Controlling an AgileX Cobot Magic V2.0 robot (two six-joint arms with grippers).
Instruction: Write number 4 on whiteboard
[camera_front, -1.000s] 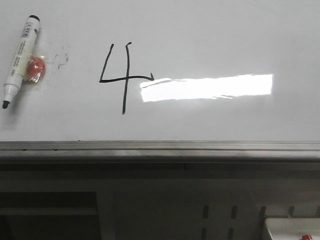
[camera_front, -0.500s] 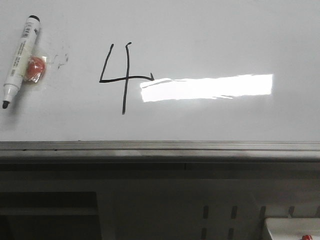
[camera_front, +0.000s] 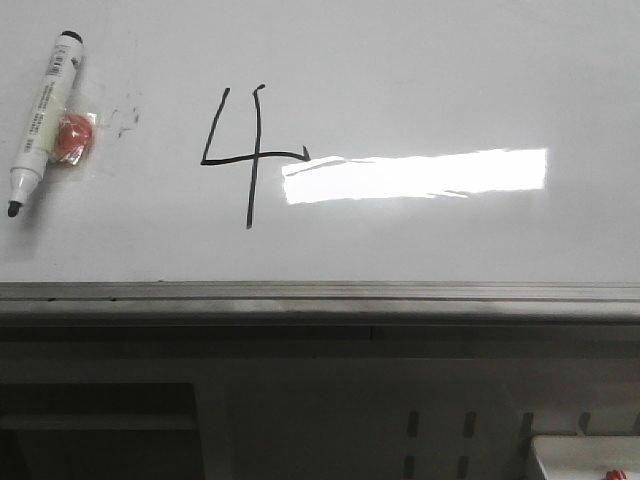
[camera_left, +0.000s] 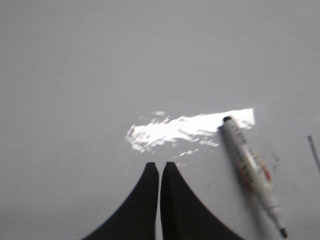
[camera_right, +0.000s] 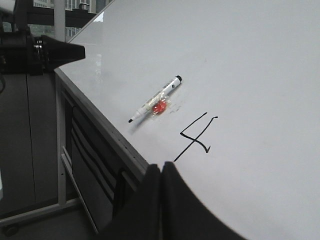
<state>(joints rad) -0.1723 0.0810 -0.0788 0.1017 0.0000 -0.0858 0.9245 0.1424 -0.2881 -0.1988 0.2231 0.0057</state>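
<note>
A black open-top number 4 (camera_front: 245, 155) is drawn on the whiteboard (camera_front: 420, 70), left of the bright light patch. It also shows in the right wrist view (camera_right: 196, 137). A white marker with a black cap (camera_front: 42, 120) lies at the board's far left, touching a small red object (camera_front: 72, 138). The marker shows in the left wrist view (camera_left: 252, 172) and the right wrist view (camera_right: 155, 99). My left gripper (camera_left: 159, 167) is shut and empty above the bare board, beside the marker. My right gripper (camera_right: 161, 167) is shut and empty near the board's front edge. Neither gripper shows in the front view.
Faint grey smudges (camera_front: 125, 118) lie right of the marker. The board's grey metal edge strip (camera_front: 320, 292) runs across the front, with a dark frame and shelves below. A white tray corner (camera_front: 585, 455) sits at the lower right. The left arm (camera_right: 45, 50) reaches over the board's edge.
</note>
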